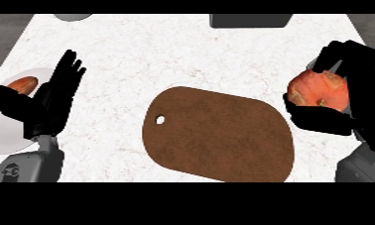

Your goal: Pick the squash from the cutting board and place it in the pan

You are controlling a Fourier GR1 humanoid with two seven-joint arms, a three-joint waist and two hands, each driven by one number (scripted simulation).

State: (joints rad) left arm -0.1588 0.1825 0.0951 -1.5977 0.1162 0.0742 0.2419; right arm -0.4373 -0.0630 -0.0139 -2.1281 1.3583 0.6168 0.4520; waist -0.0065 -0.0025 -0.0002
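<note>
Right hand (333, 95) curled round squash (316, 89), off cutting board (218, 135); left hand (55, 95) open. Pan unseen: risks misplacing.

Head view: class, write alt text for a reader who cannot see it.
The right hand holds an orange squash beside a bare brown cutting board on a white counter. The left hand rests open at left, over a white plate.
</note>
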